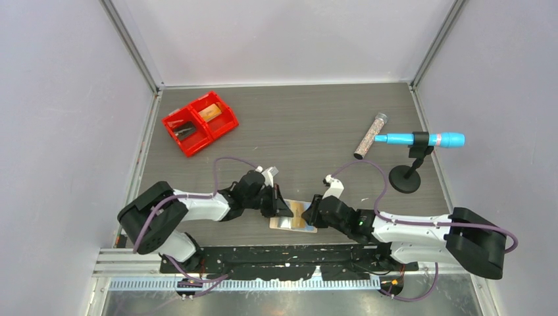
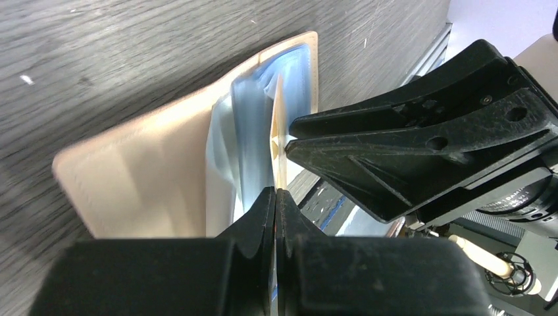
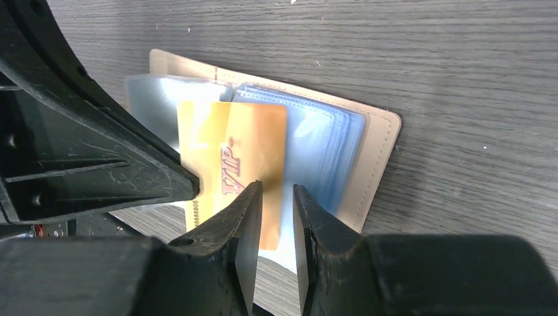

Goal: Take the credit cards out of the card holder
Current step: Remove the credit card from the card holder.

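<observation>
The tan card holder (image 1: 297, 221) lies open on the table near the front edge, its blue-grey sleeves (image 3: 316, 145) fanned up. A gold-orange credit card (image 3: 243, 141) marked VIP lies within the open holder. My left gripper (image 1: 284, 209) is shut on this card's edge (image 2: 277, 131), seen edge-on in the left wrist view, where the gripper (image 2: 276, 194) stands over the holder (image 2: 145, 178). My right gripper (image 1: 312, 212) faces it from the right, its jaws (image 3: 273, 197) a narrow gap apart just above the card's right edge, holding nothing. No dark grey card shows.
A red two-compartment bin (image 1: 199, 122) with dark and tan items stands at the back left. A glitter tube (image 1: 370, 136) and a blue marker (image 1: 421, 139) on a black stand (image 1: 405, 179) are at the right. The black rail (image 1: 276, 260) runs along the near edge.
</observation>
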